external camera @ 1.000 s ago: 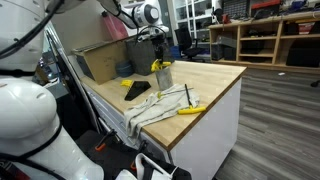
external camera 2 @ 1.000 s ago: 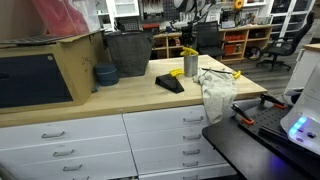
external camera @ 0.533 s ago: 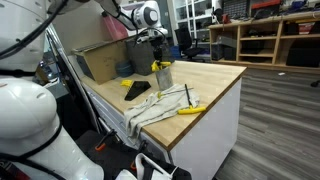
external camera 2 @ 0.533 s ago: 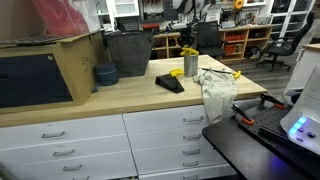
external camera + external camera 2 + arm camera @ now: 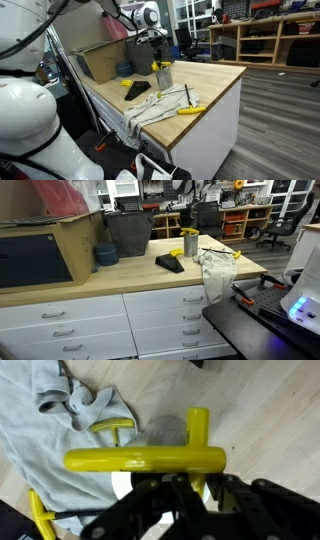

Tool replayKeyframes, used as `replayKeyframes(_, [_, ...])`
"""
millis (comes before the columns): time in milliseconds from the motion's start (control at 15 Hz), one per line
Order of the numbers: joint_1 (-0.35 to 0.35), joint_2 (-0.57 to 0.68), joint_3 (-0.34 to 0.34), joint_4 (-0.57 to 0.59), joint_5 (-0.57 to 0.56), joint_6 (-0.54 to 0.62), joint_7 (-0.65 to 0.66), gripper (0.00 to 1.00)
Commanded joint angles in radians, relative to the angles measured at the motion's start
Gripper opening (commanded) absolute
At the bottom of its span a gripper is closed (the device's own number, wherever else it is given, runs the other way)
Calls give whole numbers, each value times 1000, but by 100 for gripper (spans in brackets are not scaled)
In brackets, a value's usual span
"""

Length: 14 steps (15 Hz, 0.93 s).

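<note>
A metal cup (image 5: 164,76) (image 5: 190,246) stands on the wooden table (image 5: 215,75) next to a crumpled grey cloth (image 5: 155,108) (image 5: 215,268) (image 5: 55,440). A yellow T-handle tool (image 5: 158,66) (image 5: 188,231) (image 5: 145,460) sticks up out of the cup. My gripper (image 5: 156,55) (image 5: 186,222) (image 5: 192,486) hangs directly over the cup. In the wrist view its black fingers (image 5: 150,500) sit just under the yellow crossbar, open around the tool's stem. The cup is mostly hidden behind the tool there.
A black flat object (image 5: 137,91) (image 5: 169,263) lies beside the cup. Other yellow-handled tools (image 5: 190,109) (image 5: 234,253) rest on the cloth. A cardboard box (image 5: 100,60), dark bin (image 5: 127,233) and blue bowl (image 5: 105,254) stand behind. The table edge (image 5: 205,125) is near.
</note>
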Motion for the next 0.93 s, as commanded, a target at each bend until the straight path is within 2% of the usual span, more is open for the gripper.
replayKeyframes(0, [4,4,-1,23,14,-17,-20,3])
replayKeyframes(67, [5,3,-2,22,11,-16,-19,6])
replayKeyframes(867, [39,-119,-31,-26,-85,1,12,6])
